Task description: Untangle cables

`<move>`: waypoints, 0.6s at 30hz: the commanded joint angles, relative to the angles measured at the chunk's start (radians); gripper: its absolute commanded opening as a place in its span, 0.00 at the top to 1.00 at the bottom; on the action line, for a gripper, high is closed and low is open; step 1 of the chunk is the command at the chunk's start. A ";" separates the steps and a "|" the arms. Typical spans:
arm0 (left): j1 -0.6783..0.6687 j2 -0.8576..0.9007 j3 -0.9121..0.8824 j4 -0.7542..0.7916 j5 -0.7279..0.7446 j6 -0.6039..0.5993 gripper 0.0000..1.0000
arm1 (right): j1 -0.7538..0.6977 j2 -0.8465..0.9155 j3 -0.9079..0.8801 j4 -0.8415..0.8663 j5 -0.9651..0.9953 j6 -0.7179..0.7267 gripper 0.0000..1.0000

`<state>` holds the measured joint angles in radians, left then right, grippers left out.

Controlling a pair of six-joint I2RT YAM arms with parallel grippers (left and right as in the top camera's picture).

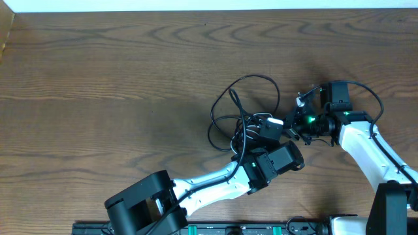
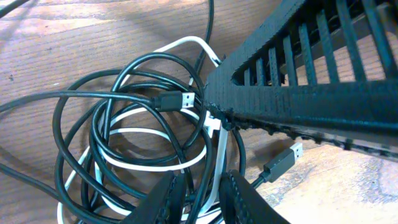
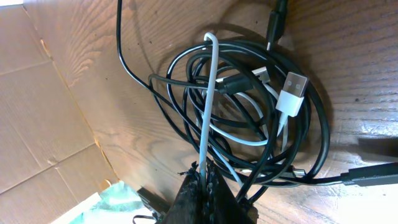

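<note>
The cables (image 1: 238, 121) lie in a tangled coil on the wooden table, several black ones and one white, with a black loop (image 1: 251, 81) reaching toward the far side. My left gripper (image 1: 271, 127) sits on the coil's right edge. In the left wrist view its fingers (image 2: 202, 199) are apart, with a black strand and the white cable (image 2: 149, 165) running between them. A black USB plug (image 2: 171, 99) lies beside the left gripper's finger (image 2: 298, 81). My right gripper (image 1: 294, 124) is shut on the white cable (image 3: 210, 93), pinched at the fingertips (image 3: 204, 177). The white USB plug (image 3: 292, 93) rests on the black coils (image 3: 311, 124).
A cardboard piece (image 1: 5, 32) is at the table's far left corner and also shows in the right wrist view (image 3: 37, 124). The two arms nearly touch over the coil. A black rail (image 1: 228, 228) runs along the near edge.
</note>
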<state>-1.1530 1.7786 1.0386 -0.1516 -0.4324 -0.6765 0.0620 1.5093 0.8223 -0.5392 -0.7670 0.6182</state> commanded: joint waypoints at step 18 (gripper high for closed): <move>-0.002 0.041 -0.002 0.031 -0.026 0.007 0.92 | -0.005 -0.013 0.023 -0.012 -0.017 0.010 0.99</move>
<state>-1.1530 1.8099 1.0386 -0.1223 -0.4400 -0.6800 0.0601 1.5093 0.8223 -0.5526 -0.7666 0.6201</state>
